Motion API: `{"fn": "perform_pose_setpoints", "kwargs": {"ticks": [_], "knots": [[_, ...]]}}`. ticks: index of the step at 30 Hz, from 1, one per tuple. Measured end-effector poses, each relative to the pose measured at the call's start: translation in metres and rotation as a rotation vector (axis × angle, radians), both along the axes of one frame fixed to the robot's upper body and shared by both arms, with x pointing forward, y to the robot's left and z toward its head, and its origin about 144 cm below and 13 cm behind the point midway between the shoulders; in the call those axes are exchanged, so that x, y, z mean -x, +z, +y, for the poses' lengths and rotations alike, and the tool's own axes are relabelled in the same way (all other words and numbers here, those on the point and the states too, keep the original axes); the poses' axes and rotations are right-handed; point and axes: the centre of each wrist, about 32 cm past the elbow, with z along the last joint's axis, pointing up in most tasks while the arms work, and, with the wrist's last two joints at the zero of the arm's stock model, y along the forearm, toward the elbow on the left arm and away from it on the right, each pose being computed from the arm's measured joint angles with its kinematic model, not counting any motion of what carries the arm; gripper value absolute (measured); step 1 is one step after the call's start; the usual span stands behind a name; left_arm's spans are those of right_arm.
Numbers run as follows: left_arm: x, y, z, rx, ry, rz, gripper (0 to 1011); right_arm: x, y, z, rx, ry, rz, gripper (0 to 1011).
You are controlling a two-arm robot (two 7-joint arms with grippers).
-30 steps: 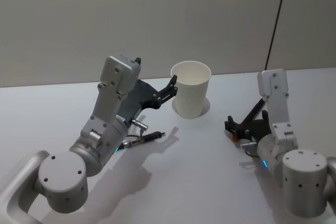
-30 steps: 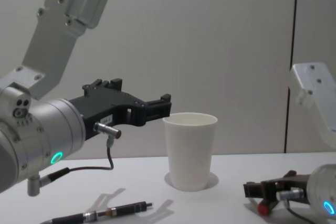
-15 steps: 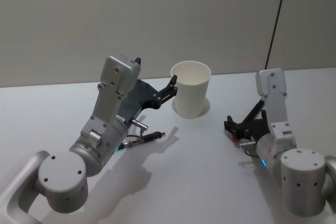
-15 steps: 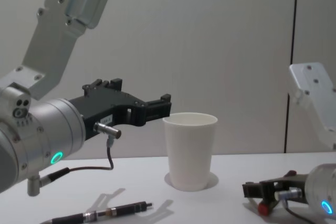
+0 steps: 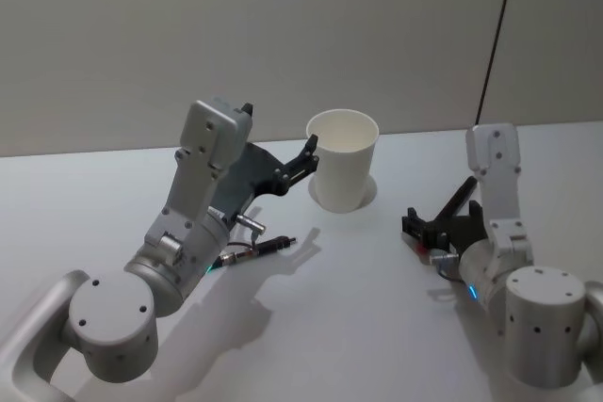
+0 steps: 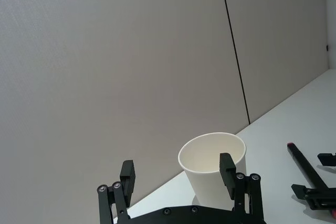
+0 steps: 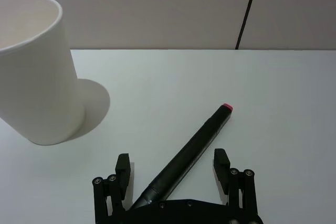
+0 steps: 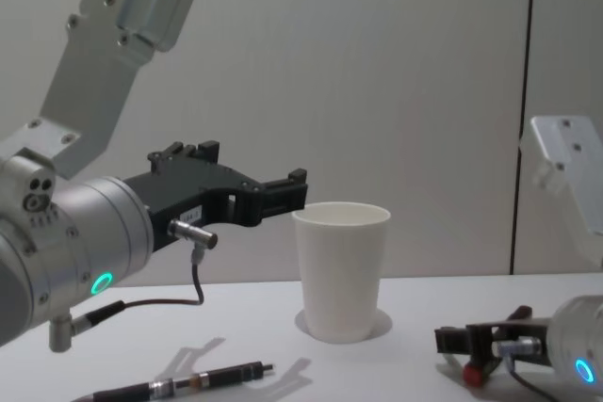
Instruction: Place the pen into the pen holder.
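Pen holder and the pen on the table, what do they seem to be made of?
The pen holder: likely paper, matte white, with a thin wall and rolled rim. The pen: probably plastic, possibly metal; dark barrel with a soft sheen and a pink-red tip.

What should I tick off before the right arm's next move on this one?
1. Pen within grasp: ok. It lies on the table between the fingers of the right gripper.
2. Grip on the pen: not ok. The fingers are open and apart from it.
3. Cup upright, mouth free: ok.
4. Left gripper off the cup: ok. It is open and empty, raised close by the rim.
5. Cup empty: cannot tell. Its bottom is hidden.
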Motion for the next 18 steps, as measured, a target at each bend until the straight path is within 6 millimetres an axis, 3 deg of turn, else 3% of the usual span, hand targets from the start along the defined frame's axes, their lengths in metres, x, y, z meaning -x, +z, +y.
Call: {"fn": "perform_pose_setpoints", "kwargs": {"ticks": [18], "knots": [[0.0000, 0.0000, 0.0000, 0.000, 0.000, 0.000, 1001, -0.0001, -0.0003, 0.0006, -0.038, -0.024, 0.015, 1001]]}}
